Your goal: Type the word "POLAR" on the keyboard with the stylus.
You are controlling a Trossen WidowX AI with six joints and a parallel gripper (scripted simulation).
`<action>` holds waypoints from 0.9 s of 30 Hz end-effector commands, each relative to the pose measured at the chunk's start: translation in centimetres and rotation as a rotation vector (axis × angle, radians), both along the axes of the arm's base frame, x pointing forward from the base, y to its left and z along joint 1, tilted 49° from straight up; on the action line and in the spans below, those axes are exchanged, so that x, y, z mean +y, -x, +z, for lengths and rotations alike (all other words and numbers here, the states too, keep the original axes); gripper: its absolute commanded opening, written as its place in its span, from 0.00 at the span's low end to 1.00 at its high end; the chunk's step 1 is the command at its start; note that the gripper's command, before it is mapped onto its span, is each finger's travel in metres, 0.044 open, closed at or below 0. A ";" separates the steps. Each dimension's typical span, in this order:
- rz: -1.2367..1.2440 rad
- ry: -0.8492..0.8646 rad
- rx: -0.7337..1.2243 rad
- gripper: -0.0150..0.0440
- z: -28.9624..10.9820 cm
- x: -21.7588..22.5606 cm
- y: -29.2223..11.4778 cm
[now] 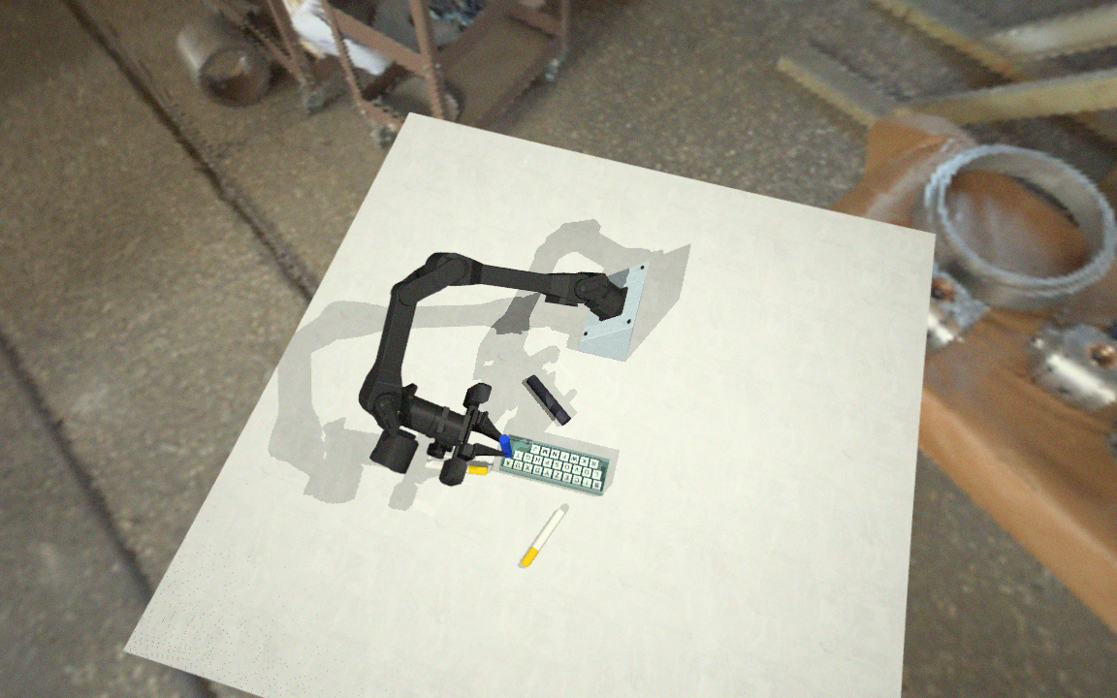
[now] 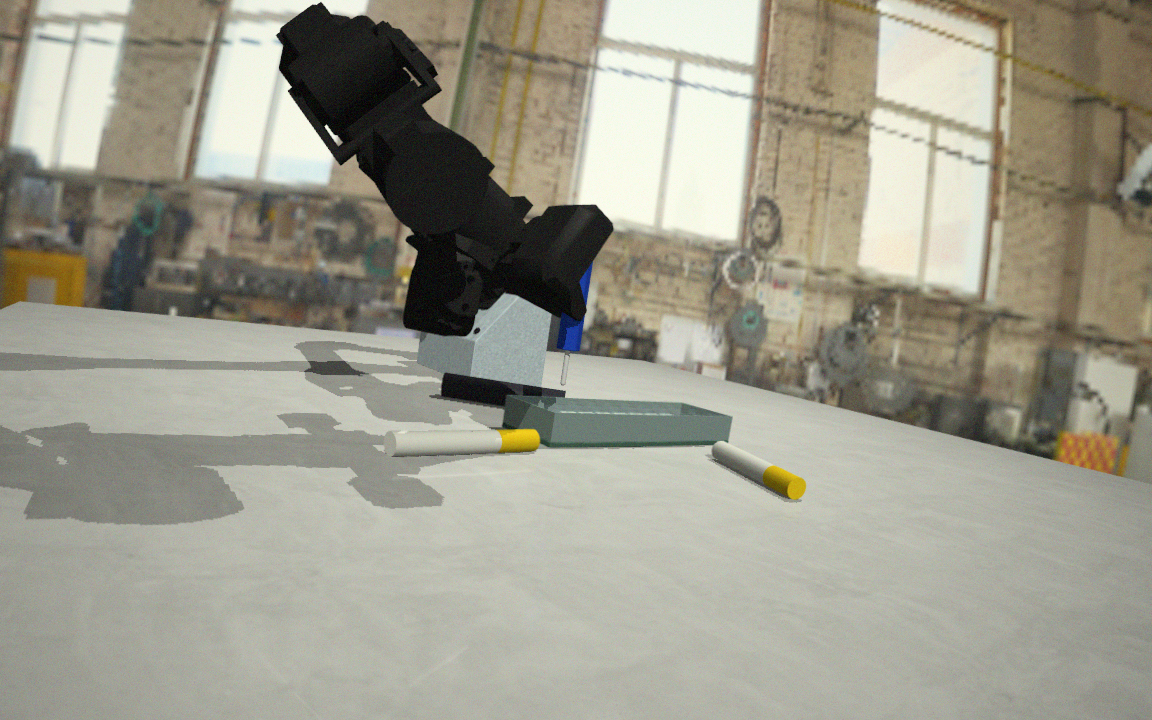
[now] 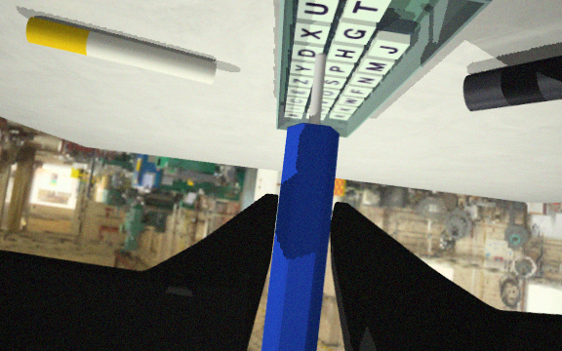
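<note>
- we've got the blue stylus [image 3: 305, 195] pinched between the two black fingers of the gripper [image 3: 304, 214], which are closed most of the way onto its barrel, one on each side
- its thin grey tip [image 3: 317, 88] points along the middle rows of the keyboard [image 3: 359, 63]; in the wrist view it lines up near the d and p keys, but we can't tell which key it's really over
- from the side view the tip [image 2: 564, 367] hangs a bit above the keyboard [image 2: 616, 422], not touching it, near the end closest to the arm
- the keyboard is a flat green tray with white lettered keys, lying on the white table [image 1: 718, 564], and the gripper [image 1: 493, 440] sits at its left end in the top view
- one white marker with a yellow cap [image 2: 459, 440] lies on the table just beside that same end of the keyboard, partly under the gripper from above
- a second white and yellow marker [image 1: 541, 536] lies near the keyboard's long side, apart from it
- a black tube [image 1: 547, 399] rests on the table between the keyboard and the arm's grey base block [image 1: 619, 333]
- the arm [image 1: 398, 330] bends out from that block and back round toward the keyboard
</note>
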State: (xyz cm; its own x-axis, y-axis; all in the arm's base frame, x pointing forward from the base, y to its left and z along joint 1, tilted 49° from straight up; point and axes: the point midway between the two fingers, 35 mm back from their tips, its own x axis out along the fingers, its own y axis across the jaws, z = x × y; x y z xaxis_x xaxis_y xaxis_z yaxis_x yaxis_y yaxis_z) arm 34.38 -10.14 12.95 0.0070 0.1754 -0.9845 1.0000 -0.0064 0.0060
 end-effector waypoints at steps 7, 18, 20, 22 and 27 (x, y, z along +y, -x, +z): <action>-0.006 -0.002 -0.006 0.39 0.4 0.2 0.0; -0.002 0.001 -0.001 0.25 -0.2 0.4 0.0; -0.002 0.001 -0.002 0.25 -0.7 0.8 -0.1; -0.002 0.000 -0.002 0.25 -1.3 1.4 -0.1; -0.003 0.000 -0.002 0.25 -3.1 2.9 -0.1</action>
